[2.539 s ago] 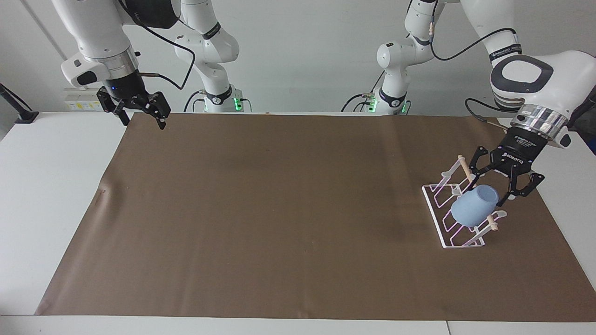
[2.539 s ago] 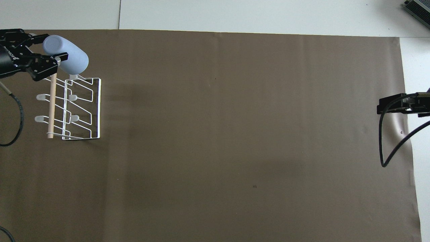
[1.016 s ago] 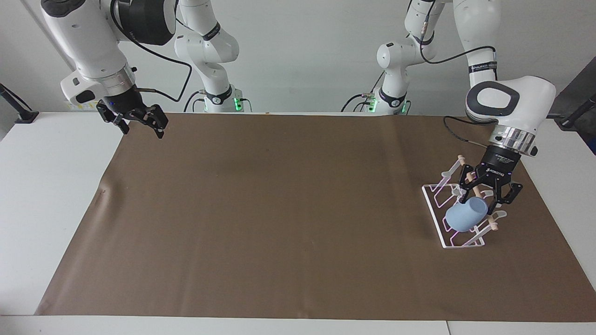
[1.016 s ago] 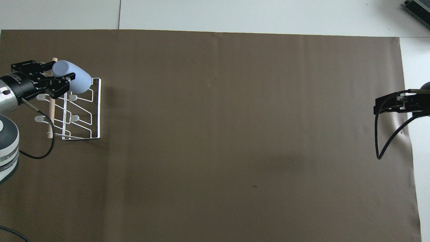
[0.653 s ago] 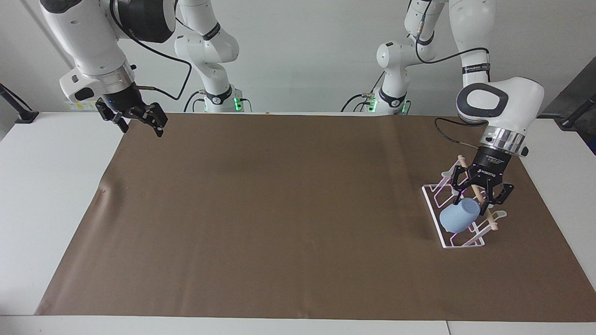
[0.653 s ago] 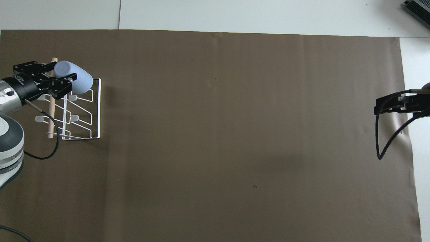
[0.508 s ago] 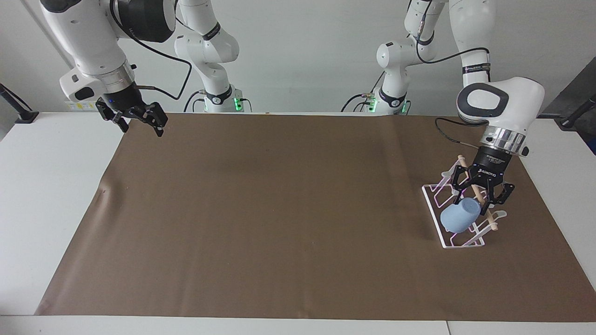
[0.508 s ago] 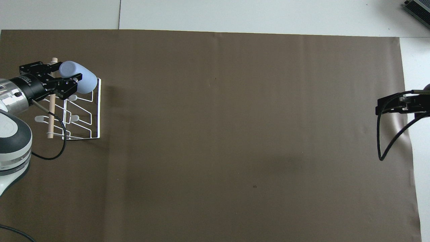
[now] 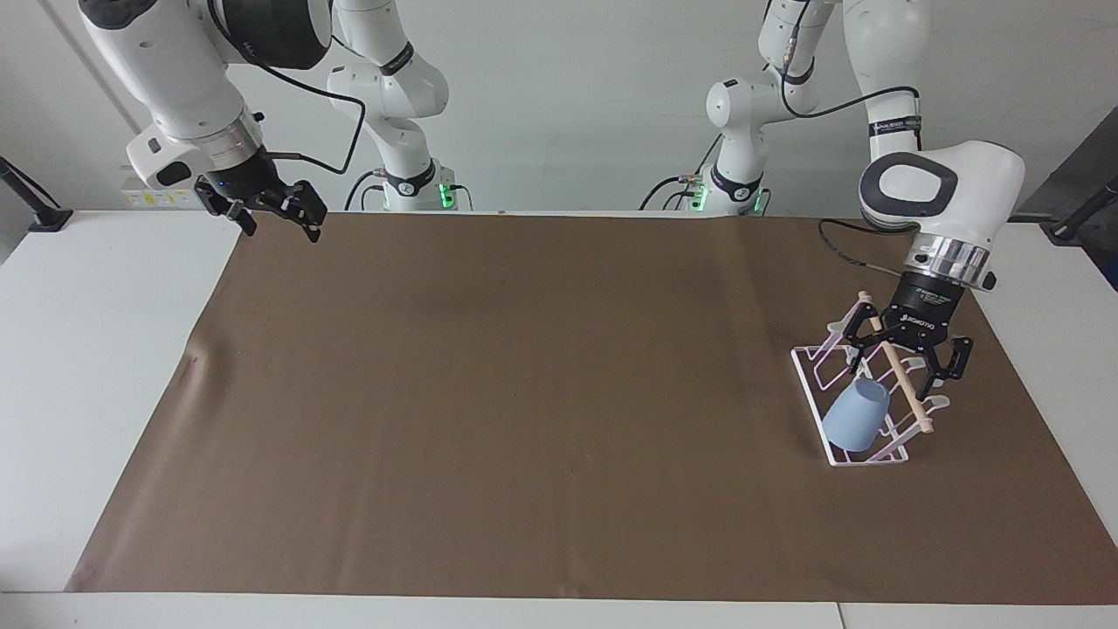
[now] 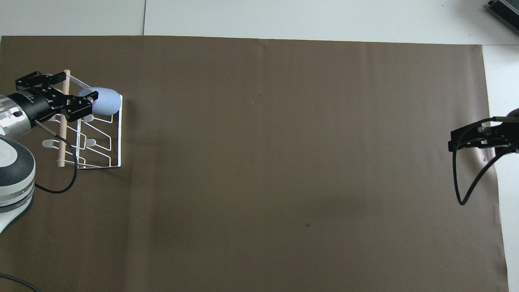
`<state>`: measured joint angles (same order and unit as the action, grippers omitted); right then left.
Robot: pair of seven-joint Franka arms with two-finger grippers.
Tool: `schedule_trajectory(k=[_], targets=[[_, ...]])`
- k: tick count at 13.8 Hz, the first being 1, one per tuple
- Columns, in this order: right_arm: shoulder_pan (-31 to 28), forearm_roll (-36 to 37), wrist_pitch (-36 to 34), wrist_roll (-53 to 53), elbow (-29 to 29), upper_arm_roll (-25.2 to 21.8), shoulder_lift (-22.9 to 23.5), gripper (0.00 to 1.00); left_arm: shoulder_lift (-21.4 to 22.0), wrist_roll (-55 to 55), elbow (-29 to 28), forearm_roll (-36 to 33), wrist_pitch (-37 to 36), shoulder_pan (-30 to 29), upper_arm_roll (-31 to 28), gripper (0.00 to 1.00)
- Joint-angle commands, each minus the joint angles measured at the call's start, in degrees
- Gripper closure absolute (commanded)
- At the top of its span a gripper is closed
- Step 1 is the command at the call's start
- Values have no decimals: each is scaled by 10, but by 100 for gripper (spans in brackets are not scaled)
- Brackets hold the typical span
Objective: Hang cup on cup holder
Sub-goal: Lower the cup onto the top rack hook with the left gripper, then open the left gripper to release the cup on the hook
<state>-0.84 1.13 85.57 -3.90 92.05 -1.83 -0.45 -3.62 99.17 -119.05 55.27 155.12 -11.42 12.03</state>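
Observation:
The light blue cup (image 9: 856,416) (image 10: 104,101) rests mouth-down and tilted over a slanted prong of the white wire cup holder (image 9: 805,390) (image 10: 120,138), at the holder's end farther from the robots. The holder stands on the brown mat toward the left arm's end of the table, with its wooden dowel (image 9: 900,381) along the top. My left gripper (image 9: 900,372) (image 10: 76,87) hovers over the dowel just above the cup, open, its fingers apart and off the cup. My right gripper (image 9: 278,231) (image 10: 466,137) waits open above the mat's edge at the right arm's end.
A brown mat (image 9: 524,393) covers most of the white table. A black cable (image 10: 460,178) loops down from the right wrist, and another trails from the left wrist beside the holder.
The left gripper brought the cup down onto the holder's prong, then opened and let go. The cup slid lower on the prong. The right gripper shifted slightly.

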Motion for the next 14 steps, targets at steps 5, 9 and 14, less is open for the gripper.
schedule_trajectory(k=[5, 9, 14], targets=[[-2, -10, -7, -4, 3, 2, -7, 0, 56, -71, 1, -134, -84, 38, 0, 0], [8, 2, 6, -5, 3, 0, -7, 0, 54, -156, 75, -267, -236, 38, 3, 0], [6, 23, 30, -6, 3, -1, -6, 0, 49, -453, 130, -365, -353, 38, 3, 0]])
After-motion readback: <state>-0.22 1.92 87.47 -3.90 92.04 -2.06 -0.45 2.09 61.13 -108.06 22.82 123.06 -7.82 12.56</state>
